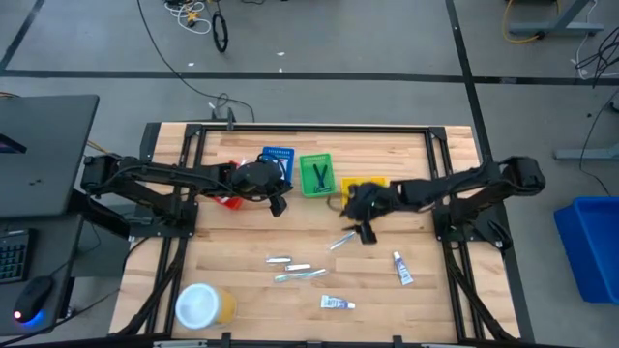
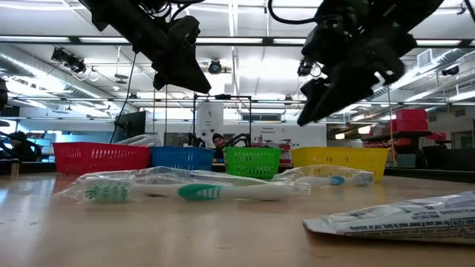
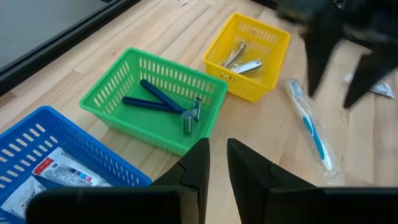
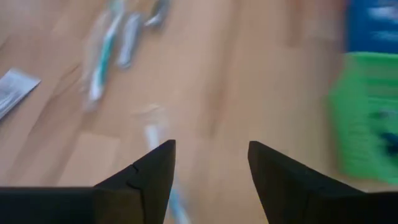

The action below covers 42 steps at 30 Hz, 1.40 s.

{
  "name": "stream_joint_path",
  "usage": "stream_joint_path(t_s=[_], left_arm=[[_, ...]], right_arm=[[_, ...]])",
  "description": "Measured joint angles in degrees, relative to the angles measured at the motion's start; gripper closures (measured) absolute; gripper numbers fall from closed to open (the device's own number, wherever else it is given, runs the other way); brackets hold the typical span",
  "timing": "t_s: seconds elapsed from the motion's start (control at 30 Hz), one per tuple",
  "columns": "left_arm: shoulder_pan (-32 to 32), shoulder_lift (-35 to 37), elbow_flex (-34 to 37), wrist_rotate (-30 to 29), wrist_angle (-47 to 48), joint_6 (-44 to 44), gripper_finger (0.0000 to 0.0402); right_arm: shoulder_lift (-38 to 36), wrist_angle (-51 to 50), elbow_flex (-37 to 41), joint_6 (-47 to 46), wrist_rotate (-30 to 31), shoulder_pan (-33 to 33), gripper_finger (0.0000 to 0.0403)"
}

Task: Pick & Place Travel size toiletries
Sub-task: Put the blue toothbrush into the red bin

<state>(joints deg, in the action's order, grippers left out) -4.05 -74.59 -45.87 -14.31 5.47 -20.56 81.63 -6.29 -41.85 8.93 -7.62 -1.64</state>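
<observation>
Several toiletries lie flat on the table: a wrapped toothbrush (image 1: 340,240) (image 3: 311,130), silvery sticks (image 1: 280,260), a teal-bristled wrapped toothbrush (image 1: 300,276) (image 2: 200,191), and white tubes (image 1: 338,303) (image 1: 401,269). My right gripper (image 1: 366,232) (image 4: 211,155) moves open above the table beside the wrapped toothbrush (image 4: 152,134), touching nothing. My left gripper (image 1: 278,201) (image 3: 217,158) hangs in the air near the blue bin (image 1: 278,159), its fingers open by a narrow gap and empty.
Four small bins stand in a row at the far side: red (image 2: 100,156), blue (image 3: 37,155) with white tubes, green (image 3: 155,99) with dark blue razors, yellow (image 3: 249,53) with silvery items. A white-lidded yellow jar (image 1: 200,305) stands at the near left. Bare wood lies between the items.
</observation>
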Motion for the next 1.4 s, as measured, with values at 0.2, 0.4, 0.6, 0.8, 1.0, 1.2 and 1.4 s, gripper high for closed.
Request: stream_joint_path(t_s=[0.2,0.4,0.6,0.8,1.0,1.2,1.4], left_arm=[[0.0,0.0,0.0,0.0,-0.1,0.0,0.0339],[0.0,0.0,0.0,0.0,-0.1,0.0,0.0339],[0.0,0.0,0.0,0.0,-0.1,0.0,0.0339],[0.0,-0.1,0.0,0.5,-0.2,0.0,0.0339],[0.0,-0.1,0.0,0.7,-0.3,0.0,0.0339],[0.0,-0.1,0.0,0.6,-0.5,0.0,0.0339],[0.0,-0.1,0.0,0.6,-4.7,0.1,0.0339]], right_arm=[[7.1,1.5,0.0,-0.2,1.7,-5.0,0.0205],[11.9,1.8,0.0,-0.2,3.0,-6.3,0.0218],[14.9,2.3,0.0,1.2,3.0,-6.3,0.0264],[14.8,4.2,0.0,-1.1,3.1,-6.2,0.0329],[13.0,8.2,0.0,-5.7,-1.4,-4.7,0.0368],[4.6,8.6,0.0,-9.6,-1.4,-2.6,0.0373],[-7.3,16.2,0.0,-11.1,1.0,-0.5,0.0374]])
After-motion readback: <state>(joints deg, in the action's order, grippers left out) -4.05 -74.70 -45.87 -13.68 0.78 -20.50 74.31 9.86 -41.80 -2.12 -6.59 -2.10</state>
